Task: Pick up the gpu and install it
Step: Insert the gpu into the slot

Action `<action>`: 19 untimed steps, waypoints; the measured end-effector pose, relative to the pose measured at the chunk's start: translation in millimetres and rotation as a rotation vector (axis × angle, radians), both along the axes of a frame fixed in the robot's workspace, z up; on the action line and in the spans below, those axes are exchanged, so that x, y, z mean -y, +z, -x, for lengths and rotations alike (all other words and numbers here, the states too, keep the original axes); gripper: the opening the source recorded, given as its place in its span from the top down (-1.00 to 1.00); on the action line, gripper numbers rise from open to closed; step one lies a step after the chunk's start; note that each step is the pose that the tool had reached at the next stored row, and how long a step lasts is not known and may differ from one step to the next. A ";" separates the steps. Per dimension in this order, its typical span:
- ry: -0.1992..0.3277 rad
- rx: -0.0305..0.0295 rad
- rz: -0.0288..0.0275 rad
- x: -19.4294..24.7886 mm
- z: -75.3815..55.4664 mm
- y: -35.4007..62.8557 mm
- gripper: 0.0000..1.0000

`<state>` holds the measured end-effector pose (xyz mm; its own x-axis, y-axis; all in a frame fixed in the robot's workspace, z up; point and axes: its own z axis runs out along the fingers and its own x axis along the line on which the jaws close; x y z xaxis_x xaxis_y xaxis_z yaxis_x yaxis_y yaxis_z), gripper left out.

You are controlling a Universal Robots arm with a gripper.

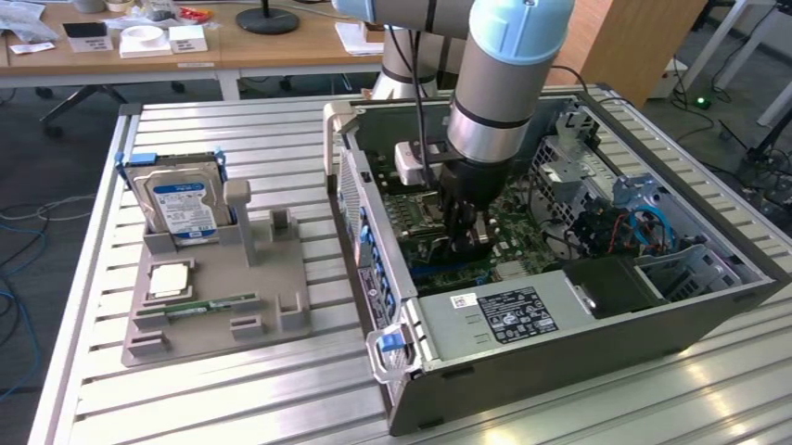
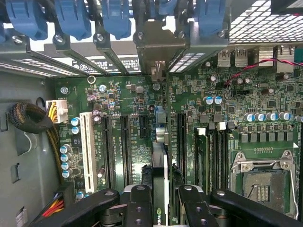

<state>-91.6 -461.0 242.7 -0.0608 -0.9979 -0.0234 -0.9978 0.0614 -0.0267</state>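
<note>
1. The arm reaches down into the open computer case (image 1: 693, 306) lying on its side on the slatted metal table (image 1: 248, 389), with the gripper (image 1: 468, 243) low over the motherboard (image 1: 427, 209).
2. In the wrist view the gripper (image 2: 160, 201) is letting go of the gpu (image 2: 160, 189), its two black fingers (image 2: 138, 208) opening on either side of the thin card, which is seen edge-on.
3. The gpu stands upright over the motherboard (image 2: 265, 118), running in line with the black expansion slots (image 2: 125, 146) and between them, with a white slot (image 2: 86, 146) further off to one side.
4. The card's silver end bracket (image 2: 158, 47) sits at the rear of the case among the slot covers, under the row of blue retention clips (image 2: 116, 19).
5. Whether the card's edge is fully seated in its slot cannot be told.
6. The empty CPU socket (image 2: 260, 177) lies beside the gripper on the board.
7. On the exterior view's left, a grey parts holder (image 1: 217, 306) on the table carries a hard drive (image 1: 182, 206) standing upright with a blue-white label, and a narrow green memory stick (image 1: 210, 304) lying flat.
8. The holder sits well apart from the gripper.
</note>
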 end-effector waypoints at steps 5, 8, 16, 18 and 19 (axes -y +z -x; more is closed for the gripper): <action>0.000 0.0001 0.0000 0.1 0.0 -0.9 0.47; 0.000 -0.0001 0.0001 0.0 0.0 -1.0 0.47; 0.000 0.0000 0.0001 0.0 0.0 -1.7 0.47; 0.000 0.0000 0.0001 0.0 0.0 -2.0 0.47; 0.000 0.0000 0.0002 0.0 0.0 -2.1 0.47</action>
<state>-91.6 -461.1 240.6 -0.0608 -0.9979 -0.0232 -0.9978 0.0614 -0.0267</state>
